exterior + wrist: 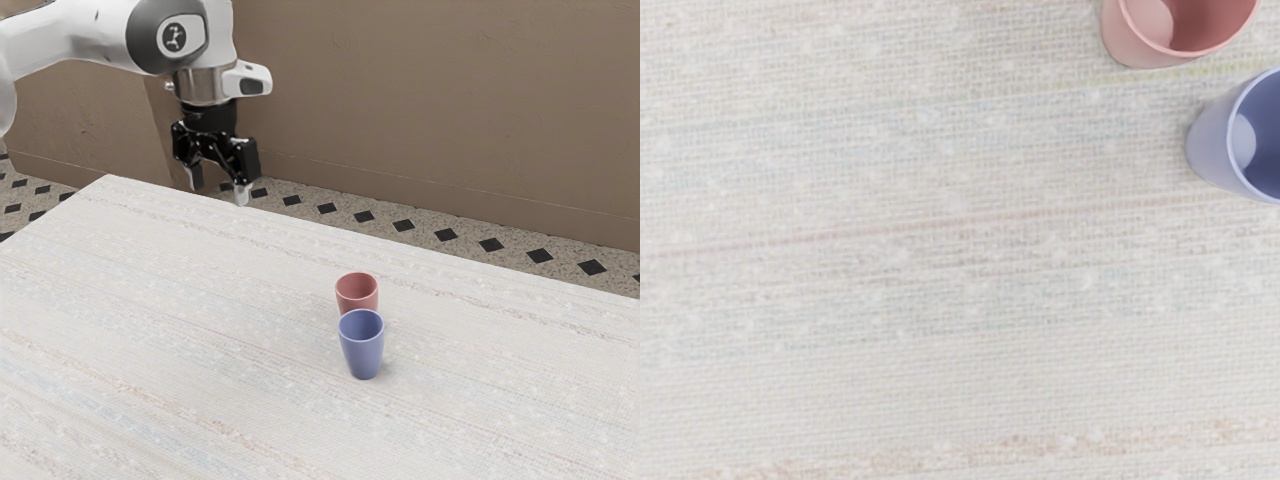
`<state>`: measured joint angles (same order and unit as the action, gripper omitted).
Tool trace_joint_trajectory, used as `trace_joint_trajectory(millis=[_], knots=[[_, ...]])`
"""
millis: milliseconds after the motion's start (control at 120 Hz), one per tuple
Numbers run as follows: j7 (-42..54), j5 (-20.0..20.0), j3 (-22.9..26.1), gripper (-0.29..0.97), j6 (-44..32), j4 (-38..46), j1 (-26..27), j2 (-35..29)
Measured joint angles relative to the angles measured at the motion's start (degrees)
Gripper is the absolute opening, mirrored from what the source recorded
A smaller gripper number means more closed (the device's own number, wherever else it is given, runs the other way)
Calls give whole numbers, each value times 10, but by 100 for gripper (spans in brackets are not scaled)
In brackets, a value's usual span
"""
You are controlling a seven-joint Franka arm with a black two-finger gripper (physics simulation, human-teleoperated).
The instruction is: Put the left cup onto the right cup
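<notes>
The gripper (218,184) hangs above the table's (150,330) far edge with its fingers spread apart, holding and touching nothing. The pink cup (357,292) and the blue cup (361,343) (both upright, mouths up) stand just beside each other on the table, well apart from the fingers, toward the exterior view's right.

Quick tally: two cups in all, one pink cup (357,293) and one blue cup (361,343). One table (150,300). One robot arm (80,35) with one black gripper (218,187), and that has two fingers. The wrist camera agrees on the cups: one pink, one blue. Black diamond floor tiles (446,234): over a dozen, but some are cut off at the edges, so no exact figure from me.
</notes>
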<state>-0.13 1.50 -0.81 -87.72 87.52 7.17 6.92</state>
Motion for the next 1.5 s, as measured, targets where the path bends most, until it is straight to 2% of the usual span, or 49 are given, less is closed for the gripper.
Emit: trace_joint_trajectory(millis=[958, 1500], knots=[[2, 0, -3, 68, -60, -89, 10, 178], [-17, -5, -1, 68, -74, -109, 22, 206]])
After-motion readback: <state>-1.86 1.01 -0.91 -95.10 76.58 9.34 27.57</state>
